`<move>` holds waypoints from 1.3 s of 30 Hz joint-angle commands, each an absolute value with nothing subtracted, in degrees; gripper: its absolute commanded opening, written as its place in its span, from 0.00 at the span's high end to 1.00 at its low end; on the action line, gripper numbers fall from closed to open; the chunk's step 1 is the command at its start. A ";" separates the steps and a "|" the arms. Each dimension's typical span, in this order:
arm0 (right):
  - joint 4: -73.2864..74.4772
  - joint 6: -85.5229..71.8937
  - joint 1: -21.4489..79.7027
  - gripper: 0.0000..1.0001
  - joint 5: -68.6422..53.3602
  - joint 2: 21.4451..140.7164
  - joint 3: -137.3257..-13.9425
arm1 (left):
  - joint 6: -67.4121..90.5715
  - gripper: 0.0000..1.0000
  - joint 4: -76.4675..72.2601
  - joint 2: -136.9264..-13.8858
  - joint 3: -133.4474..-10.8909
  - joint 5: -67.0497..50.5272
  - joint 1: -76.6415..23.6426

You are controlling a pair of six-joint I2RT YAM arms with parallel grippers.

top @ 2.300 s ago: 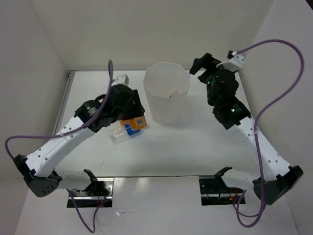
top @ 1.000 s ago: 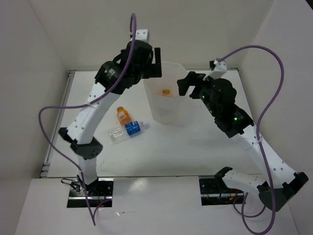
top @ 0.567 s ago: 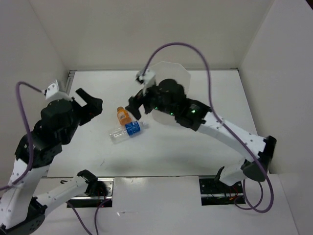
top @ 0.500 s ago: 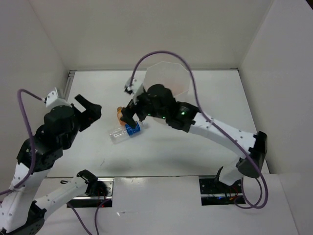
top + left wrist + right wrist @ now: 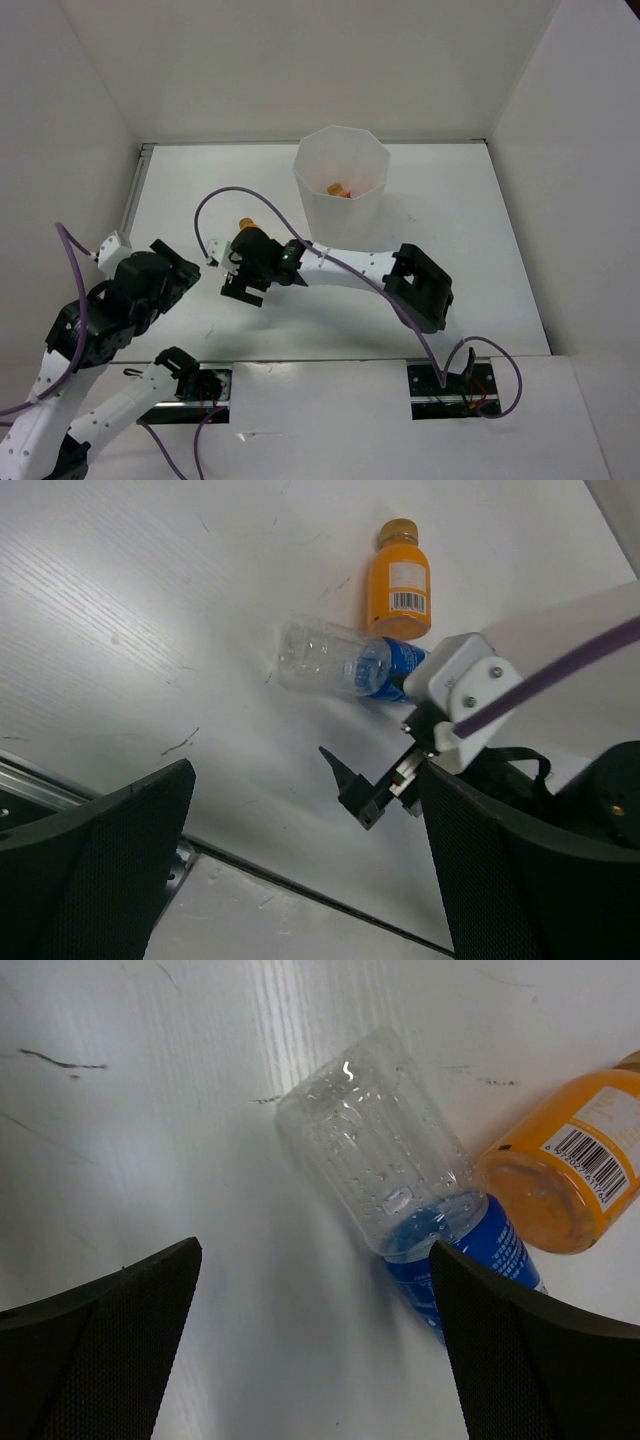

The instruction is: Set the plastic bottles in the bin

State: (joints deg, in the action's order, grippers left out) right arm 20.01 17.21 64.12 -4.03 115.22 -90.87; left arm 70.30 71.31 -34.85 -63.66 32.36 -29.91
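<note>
The right claw (image 5: pixel 243 292) hangs low over the table (image 5: pixel 450 200) just beside the orange bottle (image 5: pixel 245 224), apart from the bin (image 5: pixel 345 225).

white table (image 5: pixel 460 215) — bin (image 5: pixel 340 215), orange bottle (image 5: pixel 398 580), clear bottle (image 5: pixel 330 660)

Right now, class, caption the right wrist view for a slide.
Open right gripper hovers above a clear, blue-labelled plastic bottle lying beside a short orange bottle on a white table.
</note>
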 commanded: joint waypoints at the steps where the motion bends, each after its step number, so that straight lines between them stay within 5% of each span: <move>1: 14.16 21.88 64.51 0.00 1.75 115.83 -93.25 | 70.05 0.00 71.02 -36.91 -64.16 32.70 -29.62; 26: 14.94 29.10 63.98 0.00 0.88 129.55 -96.42 | 67.24 0.00 68.82 -38.06 -64.16 31.64 -29.62; 27: 14.94 28.48 63.98 0.02 0.88 129.55 -95.81 | 67.24 0.00 68.82 -37.53 -64.16 31.64 -29.62; 30: 12.85 27.86 63.98 0.29 -0.53 125.43 -93.09 | 67.24 0.00 68.21 -37.53 -64.16 31.64 -29.62; 35: 9.23 26.19 63.98 0.31 -3.43 116.03 -85.79 | 65.92 0.00 66.10 -37.53 -63.63 31.11 -29.62; 39: 5.73 24.26 63.46 0.45 -4.66 102.59 -79.82 | 62.59 0.00 60.22 -39.97 -62.49 28.75 -29.62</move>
